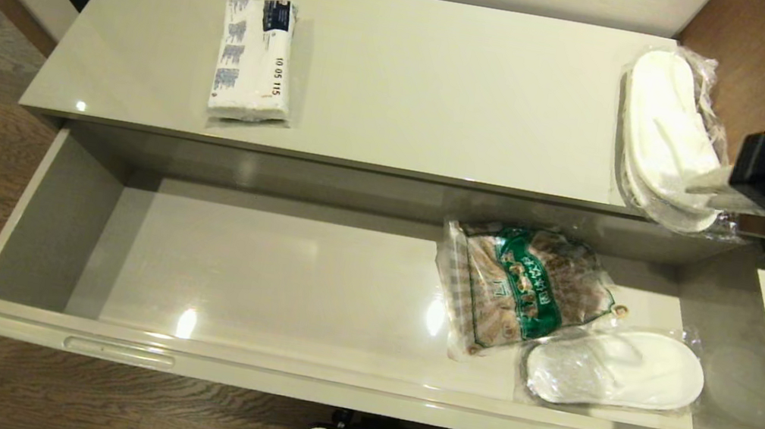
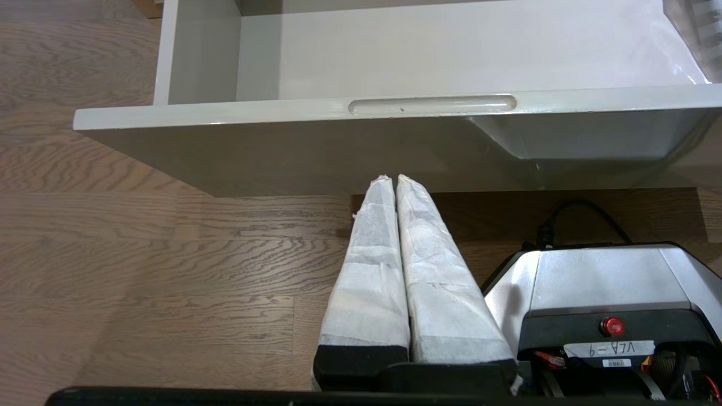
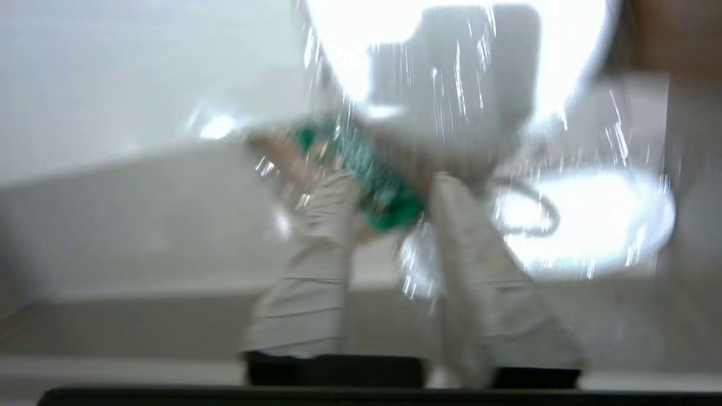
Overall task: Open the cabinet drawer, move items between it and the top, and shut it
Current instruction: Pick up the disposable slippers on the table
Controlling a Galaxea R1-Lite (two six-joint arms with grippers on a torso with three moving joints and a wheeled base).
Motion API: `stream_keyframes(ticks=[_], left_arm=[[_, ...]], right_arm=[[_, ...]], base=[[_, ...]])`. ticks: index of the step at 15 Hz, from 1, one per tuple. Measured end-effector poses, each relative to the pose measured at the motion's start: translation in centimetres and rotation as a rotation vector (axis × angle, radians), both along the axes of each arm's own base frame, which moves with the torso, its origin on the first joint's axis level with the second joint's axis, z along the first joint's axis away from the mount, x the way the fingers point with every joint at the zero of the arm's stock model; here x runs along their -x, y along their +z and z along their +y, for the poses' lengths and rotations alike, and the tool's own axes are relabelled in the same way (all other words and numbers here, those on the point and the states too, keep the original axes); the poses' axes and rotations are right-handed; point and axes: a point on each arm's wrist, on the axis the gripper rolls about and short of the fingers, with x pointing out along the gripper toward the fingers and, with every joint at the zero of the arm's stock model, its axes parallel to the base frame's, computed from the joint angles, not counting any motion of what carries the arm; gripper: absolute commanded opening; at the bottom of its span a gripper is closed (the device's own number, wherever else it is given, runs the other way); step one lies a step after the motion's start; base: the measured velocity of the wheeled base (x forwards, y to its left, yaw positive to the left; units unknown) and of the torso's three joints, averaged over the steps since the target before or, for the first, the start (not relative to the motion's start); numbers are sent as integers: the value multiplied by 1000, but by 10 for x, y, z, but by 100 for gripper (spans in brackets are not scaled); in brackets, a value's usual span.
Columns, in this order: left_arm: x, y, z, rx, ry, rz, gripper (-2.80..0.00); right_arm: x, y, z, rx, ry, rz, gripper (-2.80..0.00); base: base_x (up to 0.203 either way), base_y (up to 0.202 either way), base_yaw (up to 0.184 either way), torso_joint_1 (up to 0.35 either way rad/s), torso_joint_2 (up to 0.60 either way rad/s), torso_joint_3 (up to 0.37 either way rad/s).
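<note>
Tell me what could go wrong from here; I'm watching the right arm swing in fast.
The right gripper is open beside the wrapped slippers, which overhang the top's right front edge; a nudge could drop them. The open drawer juts toward the robot, so the arm might catch its rim.

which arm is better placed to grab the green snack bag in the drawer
Right. The right gripper is open at the cabinet's right end, above the green snack bag. The left gripper is shut, low before the drawer front.
</note>
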Motion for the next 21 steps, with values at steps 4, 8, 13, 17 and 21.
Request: stream_keyframes(ticks=[4, 8, 13, 17, 21], left_arm=[[0, 0, 0, -2, -1, 2, -280], [0, 0, 0, -2, -2, 2, -280], [0, 0, 0, -2, -1, 1, -280], [0, 0, 0, -1, 0, 1, -280], [0, 0, 0, -1, -1, 1, -280]], right_arm=[[-57, -23, 15, 161, -59, -125, 0], [-71, -34, 25, 290, -117, -159, 0], [-91, -65, 40, 533, -230, -211, 0], [-107, -77, 47, 647, -368, -296, -280], [-112, -83, 47, 655, -387, -291, -280]], base=[[0, 0, 0, 0, 0, 0], [0, 0, 0, 0, 0, 0], [0, 0, 0, 0, 0, 0], [0, 0, 0, 0, 0, 0], [0, 0, 0, 0, 0, 0]])
